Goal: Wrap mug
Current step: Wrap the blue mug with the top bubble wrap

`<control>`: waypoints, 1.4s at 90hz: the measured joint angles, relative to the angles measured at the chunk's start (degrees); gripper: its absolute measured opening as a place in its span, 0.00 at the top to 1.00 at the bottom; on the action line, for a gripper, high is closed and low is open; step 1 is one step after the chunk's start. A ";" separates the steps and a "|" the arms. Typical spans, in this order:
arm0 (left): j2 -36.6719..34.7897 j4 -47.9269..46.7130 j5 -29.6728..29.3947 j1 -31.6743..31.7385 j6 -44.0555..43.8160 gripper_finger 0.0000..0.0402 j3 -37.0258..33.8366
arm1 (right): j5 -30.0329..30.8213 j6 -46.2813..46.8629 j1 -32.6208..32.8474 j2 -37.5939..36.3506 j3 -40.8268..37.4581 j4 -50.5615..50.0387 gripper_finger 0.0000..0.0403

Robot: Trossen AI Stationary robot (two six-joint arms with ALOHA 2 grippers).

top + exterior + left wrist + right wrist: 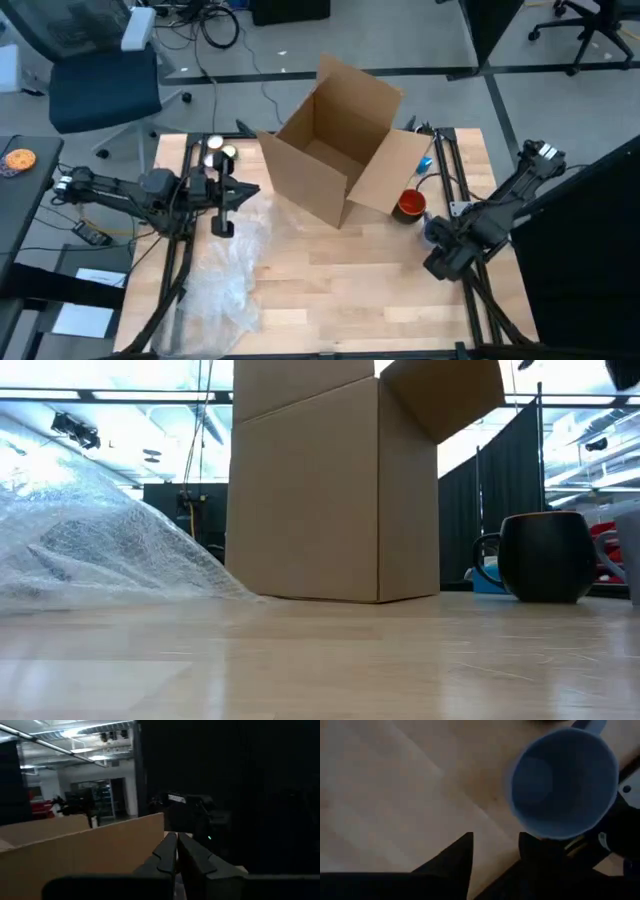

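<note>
Beside the open brown cardboard box [340, 150] on the wooden tabletop [370, 290]: black, red-lined mug [411, 205], upright. Beside a pale blue mug [565, 780]: right gripper [495, 847], fingers slightly apart. Near crumpled clear bubble wrap [225, 280]: left gripper [176, 851], fingers pressed together, empty.

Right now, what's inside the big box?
From above, the box shows only bare cardboard floor inside. Its near corner is hidden by the front wall, so something small could sit there unseen.
</note>
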 joint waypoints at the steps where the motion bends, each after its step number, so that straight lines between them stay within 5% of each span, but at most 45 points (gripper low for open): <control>1: 0.00 0.09 0.00 -0.03 0.00 1.00 0.00 | 0.15 0.05 -0.18 0.00 -0.22 0.07 0.65; 34: 1.48 1.92 -0.24 -0.29 -0.48 1.00 -0.04 | 0.82 -7.37 -6.65 -0.02 -4.25 1.18 0.68; 64: 2.98 4.14 -0.94 -0.29 -3.05 1.00 -0.04 | -0.17 -11.84 -11.83 -0.02 -11.80 12.99 0.69; 95: 8.88 -4.52 -1.11 -2.70 -5.26 1.00 7.44 | -0.25 -11.21 -13.45 -0.02 -13.32 14.64 0.97; 106: 12.30 -7.69 -0.99 -5.35 -6.93 1.00 10.87 | -0.74 -11.25 -13.44 -0.04 -13.27 16.21 0.98; 126: 13.27 -17.75 11.79 -9.28 -10.66 1.00 13.97 | -1.51 -12.15 -11.21 -0.02 -10.56 23.67 1.00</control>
